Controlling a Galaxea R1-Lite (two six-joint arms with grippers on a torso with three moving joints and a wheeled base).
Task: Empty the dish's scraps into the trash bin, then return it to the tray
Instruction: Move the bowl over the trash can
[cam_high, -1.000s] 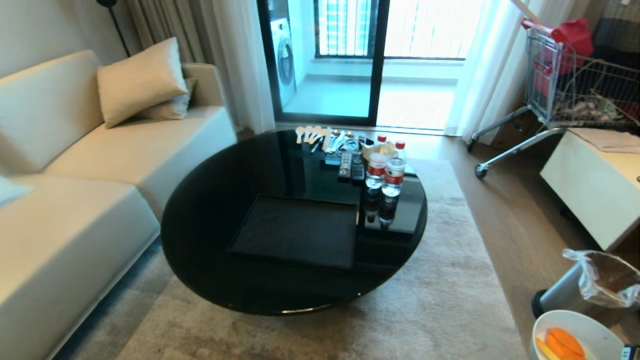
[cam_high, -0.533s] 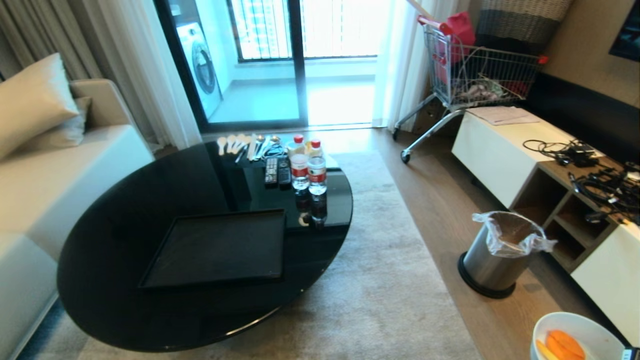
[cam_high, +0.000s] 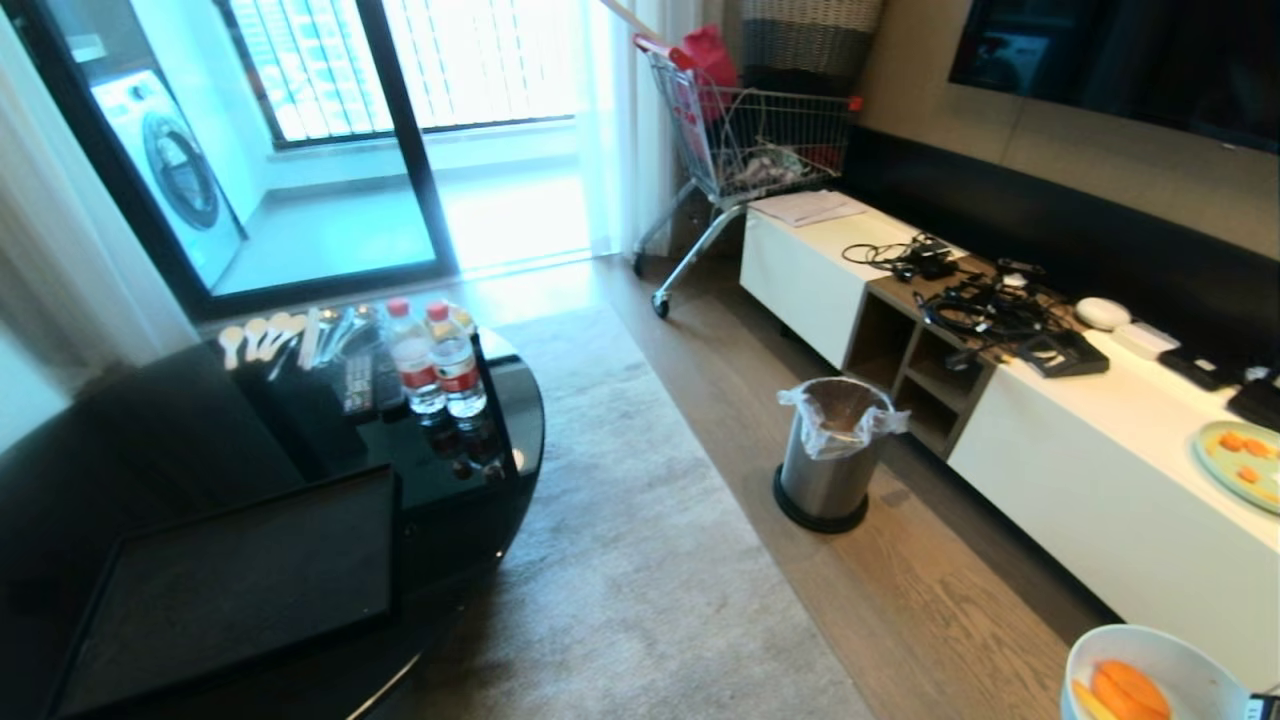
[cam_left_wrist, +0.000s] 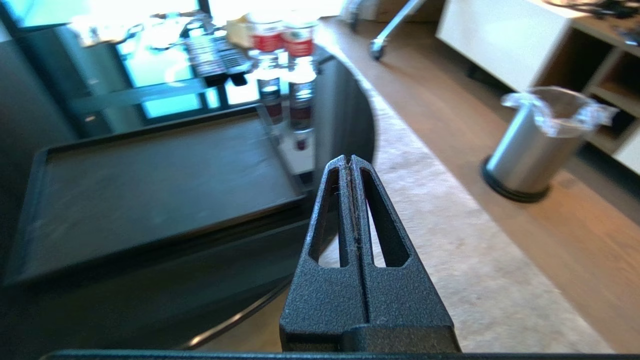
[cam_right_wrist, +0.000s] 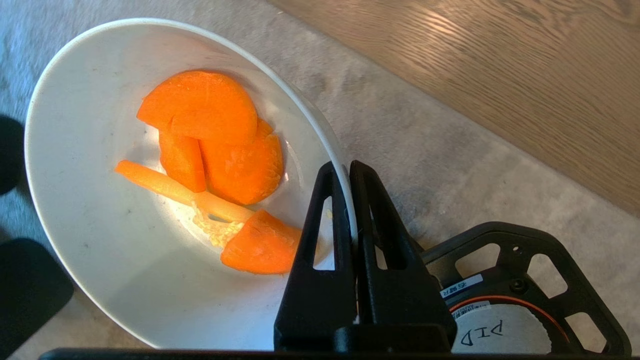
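Camera swung right; right gripper (cam_right_wrist: 346, 167) clamps the dish (cam_right_wrist: 90, 210) rim; its wrist label reads "PID".

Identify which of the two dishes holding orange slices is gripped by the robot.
The deep white bowl: the right gripper is shut on its rim, carrying it above the rug. The other, a flat pale-green plate, rests untouched on the white cabinet.

White dish (cam_right_wrist: 90, 240) holds orange and pale yellow scraps (cam_right_wrist: 215, 150). The bin (cam_high: 828, 470) is brushed silver with a black base. Matte black tray (cam_high: 240, 580); beige rug (cam_high: 640, 560).
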